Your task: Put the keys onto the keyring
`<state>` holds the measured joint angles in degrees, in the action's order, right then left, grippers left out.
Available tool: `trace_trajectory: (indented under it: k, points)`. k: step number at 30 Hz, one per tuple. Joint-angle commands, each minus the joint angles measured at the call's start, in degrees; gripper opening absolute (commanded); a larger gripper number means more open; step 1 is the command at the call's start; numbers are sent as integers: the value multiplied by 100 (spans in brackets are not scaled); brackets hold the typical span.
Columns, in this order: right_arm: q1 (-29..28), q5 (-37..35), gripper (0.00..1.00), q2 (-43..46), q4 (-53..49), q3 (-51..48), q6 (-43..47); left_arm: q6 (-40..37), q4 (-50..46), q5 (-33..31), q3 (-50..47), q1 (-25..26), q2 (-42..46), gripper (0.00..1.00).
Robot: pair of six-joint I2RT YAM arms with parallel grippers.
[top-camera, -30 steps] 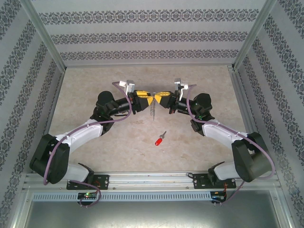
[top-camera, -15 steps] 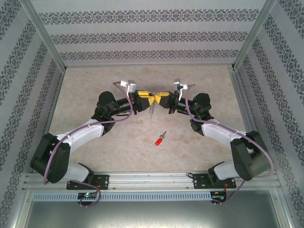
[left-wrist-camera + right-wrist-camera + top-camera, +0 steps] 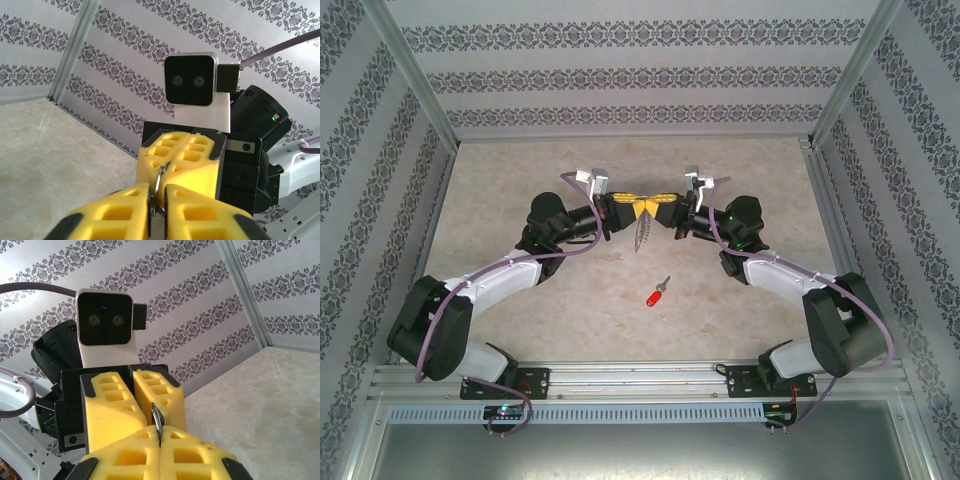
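Left gripper point(image 3: 636, 206) and right gripper point(image 3: 656, 203) tip to tip above the table point(image 3: 520, 180), the right pinched shut and the left closing on the keyring point(image 3: 641, 230) hanging below them; red-headed key point(image 3: 655, 295) flat on the table, nearer the bases

A beige, marbled tabletop point(image 3: 520, 170) is enclosed on three sides by white wall panels point(image 3: 630, 75) printed with horizontal bands of dark damask ornament. Aluminium posts point(image 3: 415, 75) are set at the rear corners, where the panels meet. Along the near edge a slotted aluminium rail point(image 3: 640, 378) is mounted, and a sheet of brushed grey metal point(image 3: 640, 450) is seen below it. The scene is evenly lit, with only soft shadows cast on the tabletop
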<state>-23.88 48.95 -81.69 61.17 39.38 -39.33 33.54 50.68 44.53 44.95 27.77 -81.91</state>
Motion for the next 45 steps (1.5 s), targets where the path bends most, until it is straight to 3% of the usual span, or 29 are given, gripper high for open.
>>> trace_trajectory:
  k: [1, 7, 12, 17, 25, 36, 45]
  points:
    - [-74, 97, 0, -61, 327, 133, -3, 11, 429, 185, 216, 124, -45, 10]
    - [36, 105, 0, -2, 291, 40, -35, -158, 304, 209, 273, 123, -33, 0]
    - [334, 4, 33, 275, 211, -185, -161, -507, -117, 264, 372, 124, 50, 0]
    - [728, -495, 47, 864, -337, -548, -216, -1204, -1042, 340, 558, 125, 235, 0]
    - [1012, -654, 51, 1539, -1343, -818, 42, -2433, -3009, 627, 1186, 115, 311, 0]
    - [905, -285, 52, 1958, -2178, -875, 569, -3946, -6199, 1115, 2444, 120, 40, 0]
    - [365, 207, 51, 1936, -2355, -750, 1121, -4303, -6990, 1321, 2783, 123, -152, 0]
